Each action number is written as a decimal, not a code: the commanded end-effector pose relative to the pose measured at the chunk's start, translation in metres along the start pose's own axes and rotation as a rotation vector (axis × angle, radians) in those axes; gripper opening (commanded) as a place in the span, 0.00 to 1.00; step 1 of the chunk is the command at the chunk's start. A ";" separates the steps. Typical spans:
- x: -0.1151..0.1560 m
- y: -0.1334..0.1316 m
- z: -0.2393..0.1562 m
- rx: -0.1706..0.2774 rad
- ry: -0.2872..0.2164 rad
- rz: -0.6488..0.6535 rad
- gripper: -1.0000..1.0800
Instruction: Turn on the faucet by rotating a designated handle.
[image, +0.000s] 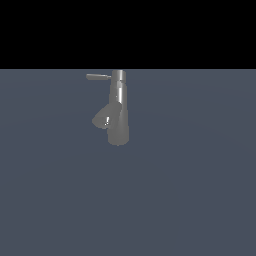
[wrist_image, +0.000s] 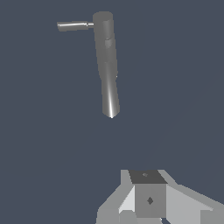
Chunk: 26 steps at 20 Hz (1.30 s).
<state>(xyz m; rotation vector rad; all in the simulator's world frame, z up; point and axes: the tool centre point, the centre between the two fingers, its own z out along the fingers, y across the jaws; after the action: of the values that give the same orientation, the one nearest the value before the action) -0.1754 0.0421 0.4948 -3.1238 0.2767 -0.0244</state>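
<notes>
The faucet (image: 119, 107) is a glossy grey tapered column standing on the flat floor, with a short stubby spout (image: 102, 119) angled down toward the exterior view's left. The handle (image: 98, 77) is a thin lever bar sticking out from the column's narrow top end, also toward the exterior view's left. The wrist view shows the column (wrist_image: 107, 57) from above with the handle (wrist_image: 72, 26) sticking sideways from its end. My gripper (wrist_image: 148, 192) shows only in the wrist view, its fingers together as one block with no gap. It holds nothing and is well apart from the faucet.
A plain blue-grey floor (image: 190, 190) stretches all around the faucet. A black background lies beyond the floor's far edge. My arm does not show in the exterior view.
</notes>
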 end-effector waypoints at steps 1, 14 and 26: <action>0.015 -0.006 0.000 0.003 -0.004 0.056 0.00; 0.100 -0.038 0.016 0.013 -0.026 0.365 0.00; 0.175 -0.069 0.054 0.012 -0.047 0.653 0.00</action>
<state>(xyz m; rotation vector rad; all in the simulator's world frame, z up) 0.0002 0.0772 0.4499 -2.8742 1.2013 0.0457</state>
